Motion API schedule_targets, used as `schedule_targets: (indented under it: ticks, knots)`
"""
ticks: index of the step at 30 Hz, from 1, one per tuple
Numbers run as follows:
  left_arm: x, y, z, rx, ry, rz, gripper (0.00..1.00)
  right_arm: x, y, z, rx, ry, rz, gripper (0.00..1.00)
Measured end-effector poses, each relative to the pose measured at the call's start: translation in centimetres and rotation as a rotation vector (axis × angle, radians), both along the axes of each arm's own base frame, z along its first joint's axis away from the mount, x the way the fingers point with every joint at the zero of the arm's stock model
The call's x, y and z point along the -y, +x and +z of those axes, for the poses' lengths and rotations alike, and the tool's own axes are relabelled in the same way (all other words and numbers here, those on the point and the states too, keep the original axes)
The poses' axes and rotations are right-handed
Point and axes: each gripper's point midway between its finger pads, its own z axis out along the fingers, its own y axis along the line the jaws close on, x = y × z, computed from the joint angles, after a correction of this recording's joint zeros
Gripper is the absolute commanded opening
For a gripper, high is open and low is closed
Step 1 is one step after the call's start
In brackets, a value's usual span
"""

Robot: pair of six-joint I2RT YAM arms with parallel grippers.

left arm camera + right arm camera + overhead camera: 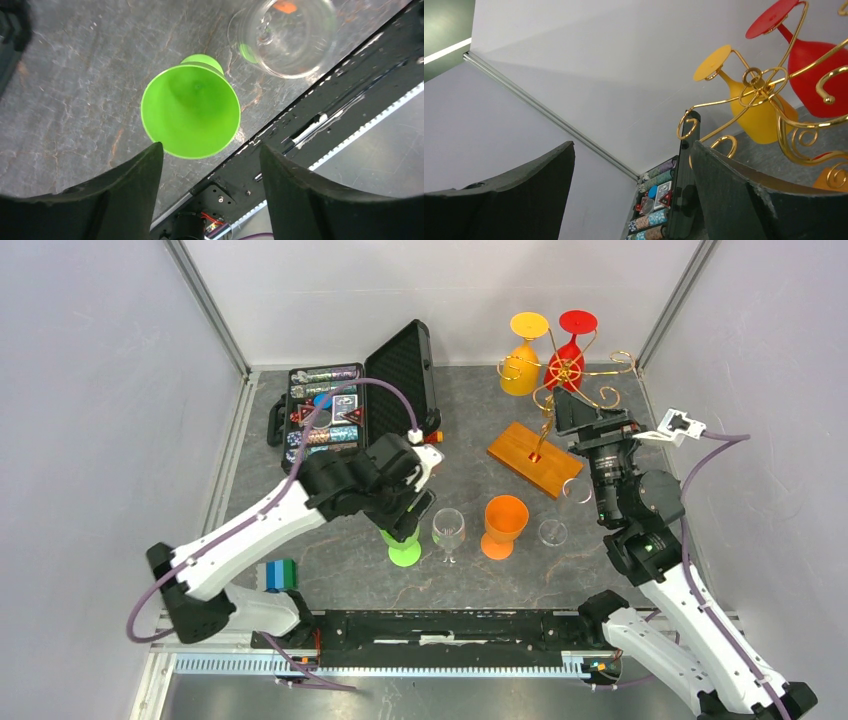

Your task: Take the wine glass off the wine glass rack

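Top external view showed the gold wire wine glass rack (546, 410) holding an inverted yellow plastic-looking wine glass (521, 370) and red wine glass (562, 352): likely light, stiff, slick, best gripped at the stem. Right gripper (633, 150), nearby, and left gripper (210, 150) gaped empty.

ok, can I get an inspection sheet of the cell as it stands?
Surface: dark grey stone-look table top; no spills seen.
Job's things: gold wire wine glass rack on a wooden base; yellow wine glass and red wine glass hang on it upside down. Green wine glass, clear wine glass and orange wine glass stand on the table.
Clutter: open black foam-lined case; blue and green blocks.
Grippers: left tool open above the green glass; right tool open beside the rack, empty.
Cables: purple cable arches over the case.
Surroundings: white walls.
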Motion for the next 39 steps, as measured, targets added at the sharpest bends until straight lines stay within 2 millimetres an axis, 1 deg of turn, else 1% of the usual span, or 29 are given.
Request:
schedule_targets:
  ticks: [2, 4, 5, 8, 9, 13, 15, 18, 20, 22, 23, 25, 26, 27, 31, 33, 36, 39]
  knots:
    - [-0.3, -0.1, 1.8, 0.05, -0.056, -0.012, 0.89, 0.2, 0.0, 0.5, 0.009, -0.034, -0.016, 0.96]
    - [-0.4, 0.1, 3.5, 0.108, -0.114, -0.013, 0.98, 0.3, 0.1, 1.4, 0.023, -0.078, -0.037, 0.98]
    - [-0.4, 0.2, 4.5, 0.142, -0.15, -0.012, 1.0, 0.4, 0.2, 1.9, 0.029, -0.101, -0.047, 0.98]
    - [-0.3, 1.0, 7.2, 0.261, -0.27, 0.004, 1.0, 0.6, 0.6, 4.0, 0.045, -0.198, -0.084, 0.98]
    - [-0.4, 1.2, 7.7, 0.292, -0.299, 0.011, 1.0, 0.6, 0.8, 4.8, 0.051, -0.229, -0.095, 0.98]
    - [-0.5, 2.1, 9.2, 0.4, -0.386, 0.042, 1.0, 1.0, 1.9, 8.1, 0.056, -0.344, -0.147, 0.98]
    - [-0.3, 2.6, 9.7, 0.434, -0.41, 0.055, 1.0, 1.4, 2.9, 9.7, 0.043, -0.404, -0.175, 0.98]
    - [0.3, 3.2, 10.1, 0.46, -0.441, 0.062, 1.0, 2.6, 5.1, 11.5, 0.016, -0.491, -0.205, 0.95]
    - [0.6, 3.4, 10.1, 0.469, -0.453, 0.065, 1.0, 4.0, 6.8, 12.0, -0.006, -0.529, -0.227, 0.89]
    - [0.9, 3.6, 9.9, 0.474, -0.461, 0.065, 1.0, 5.9, 9.0, 11.3, -0.053, -0.565, -0.229, 0.79]
    - [1.0, 3.7, 9.8, 0.474, -0.462, 0.065, 1.0, 6.5, 9.7, 10.8, -0.074, -0.574, -0.229, 0.73]
    - [1.1, 3.8, 9.4, 0.473, -0.46, 0.065, 1.0, 8.1, 12.0, 8.9, -0.141, -0.573, -0.198, 0.6]
    - [1.1, 3.8, 9.2, 0.472, -0.458, 0.065, 1.0, 8.5, 13.1, 8.0, -0.166, -0.567, -0.175, 0.54]
    - [1.2, 3.8, 9.2, 0.471, -0.456, 0.065, 1.0, 9.0, 14.2, 6.8, -0.195, -0.552, -0.149, 0.52]
    - [1.3, 3.9, 9.0, 0.472, -0.459, 0.065, 1.0, 10.0, 18.1, 1.8, -0.317, -0.472, -0.06, 0.51]
    - [1.3, 3.9, 9.0, 0.473, -0.46, 0.065, 1.0, 9.7, 19.5, -0.3, -0.367, -0.433, -0.019, 0.5]
    - [1.4, 4.0, 9.0, 0.475, -0.462, 0.065, 1.0, 9.3, 20.6, -2.0, -0.407, -0.39, 0.015, 0.5]
    - [1.4, 3.9, 8.9, 0.474, -0.46, 0.065, 1.0, 9.2, 21.1, -2.5, -0.42, -0.366, 0.02, 0.52]
